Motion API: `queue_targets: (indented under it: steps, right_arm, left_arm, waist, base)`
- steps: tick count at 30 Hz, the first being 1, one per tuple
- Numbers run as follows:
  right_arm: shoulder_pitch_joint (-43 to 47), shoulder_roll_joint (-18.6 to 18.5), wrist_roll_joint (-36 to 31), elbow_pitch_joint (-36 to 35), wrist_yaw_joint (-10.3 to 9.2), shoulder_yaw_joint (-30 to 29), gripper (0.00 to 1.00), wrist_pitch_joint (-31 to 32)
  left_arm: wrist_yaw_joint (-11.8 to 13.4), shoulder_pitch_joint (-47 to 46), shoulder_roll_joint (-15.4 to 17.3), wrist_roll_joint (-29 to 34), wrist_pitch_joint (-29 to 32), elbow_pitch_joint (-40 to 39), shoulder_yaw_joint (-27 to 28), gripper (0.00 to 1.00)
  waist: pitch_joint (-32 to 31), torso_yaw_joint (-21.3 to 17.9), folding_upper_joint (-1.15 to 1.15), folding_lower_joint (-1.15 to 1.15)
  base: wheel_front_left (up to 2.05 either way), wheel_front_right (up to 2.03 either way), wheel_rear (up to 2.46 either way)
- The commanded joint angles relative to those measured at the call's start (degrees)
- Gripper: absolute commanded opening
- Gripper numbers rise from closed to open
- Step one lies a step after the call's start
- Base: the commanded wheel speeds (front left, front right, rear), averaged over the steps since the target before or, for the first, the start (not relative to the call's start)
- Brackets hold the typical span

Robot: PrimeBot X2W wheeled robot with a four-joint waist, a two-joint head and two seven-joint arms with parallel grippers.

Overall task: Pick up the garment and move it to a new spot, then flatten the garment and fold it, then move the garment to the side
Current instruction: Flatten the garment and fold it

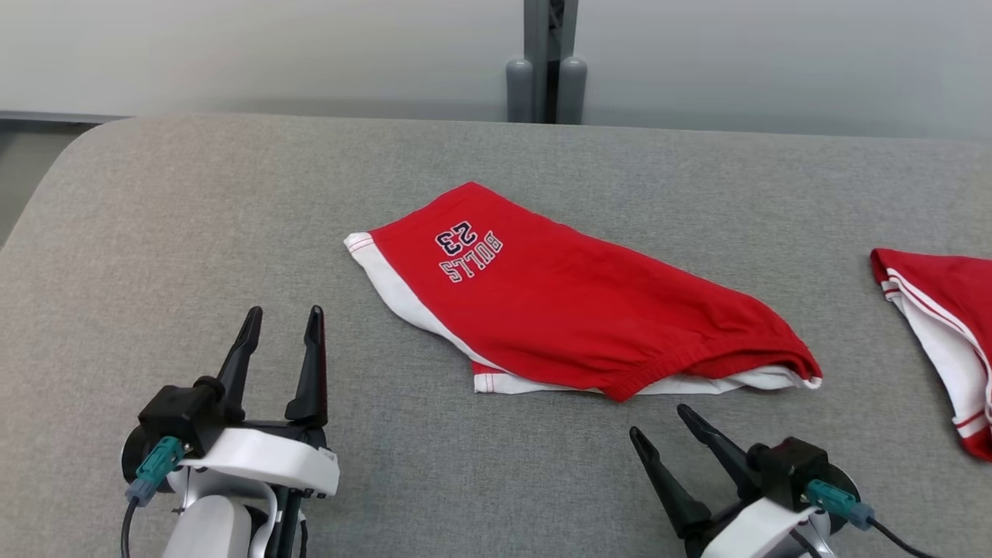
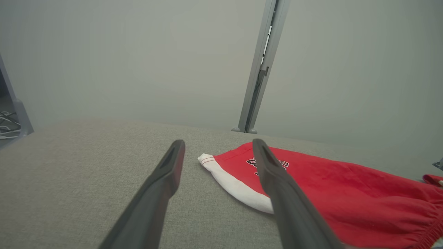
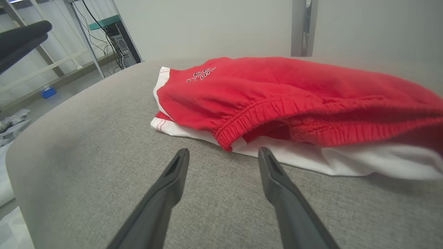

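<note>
Grey table [image 1: 155, 232] bears red shorts [image 1: 573, 310], another red garment [image 1: 945, 325] rightward; left gripper [image 1: 283, 311] and right gripper [image 1: 659, 419] gape empty.

— How many garments are in front of you?
— You have two, both red and white: the shorts [image 1: 589, 310] and a second piece [image 1: 942, 333].
— And tools?
— Two: your left tool [image 1: 284, 311] and your right tool [image 1: 659, 420]. You also have one bench [image 1: 155, 232] and one grey post [image 1: 549, 62].
</note>
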Motion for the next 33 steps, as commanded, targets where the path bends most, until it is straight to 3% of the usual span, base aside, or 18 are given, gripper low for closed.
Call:
queue_targets:
  steps: [1,14,15,17,18,26,33]
  right_arm:
    - [-0.98,-0.28,0.35,0.52,0.01,0.25,1.0,-0.03]
    - [-9.01,1.19,3.14,11.49,0.01,1.82,1.0,-0.03]
    - [-9.36,1.11,3.24,11.96,0.01,2.2,0.73,-0.03]
    - [-10.25,0.95,3.64,12.68,0.01,2.4,0.09,-0.03]
    - [-10.64,0.86,3.71,12.53,0.01,2.52,0.0,-0.03]
    - [-9.7,-1.45,9.12,8.52,0.01,4.71,0.0,-0.03]
    - [-9.43,-10.15,21.65,2.27,0.01,9.96,0.0,1.09]
  left_arm:
    - [-0.22,-1.07,0.25,-0.23,-0.01,0.05,-0.12,1.0]
    - [0.69,-2.08,0.2,-1.34,-0.01,0.76,-1.43,1.0]
    - [0.76,-2.09,0.2,-1.43,-0.01,0.77,-1.44,1.0]
    - [0.81,-2.15,0.2,-1.45,-0.01,0.87,-1.58,1.0]
    - [0.87,-2.17,0.2,-1.55,-0.01,0.9,-1.63,1.0]
    - [0.94,-1.14,0.22,-2.13,-0.01,1.32,-1.25,1.0]
    - [0.68,-0.03,0.22,-2.82,-0.01,2.56,-1.59,1.0]
  waist:
    - [0.41,0.52,0.0,0.0]
    - [2.72,6.52,0.0,0.0]
    - [2.76,6.69,0.0,0.0]
    - [2.8,6.87,0.0,0.0]
    - [2.79,6.86,0.0,0.0]
    - [0.8,3.58,0.0,0.0]
    - [-2.4,-1.24,0.0,0.0]
  base:
    - [0.0,0.0,0.0]
    - [0.0,0.0,0.0]
    - [0.0,0.0,0.0]
    - [0.0,0.0,0.0]
    - [0.0,0.0,0.0]
    - [0.0,0.0,0.0]
    - [0.0,0.0,0.0]
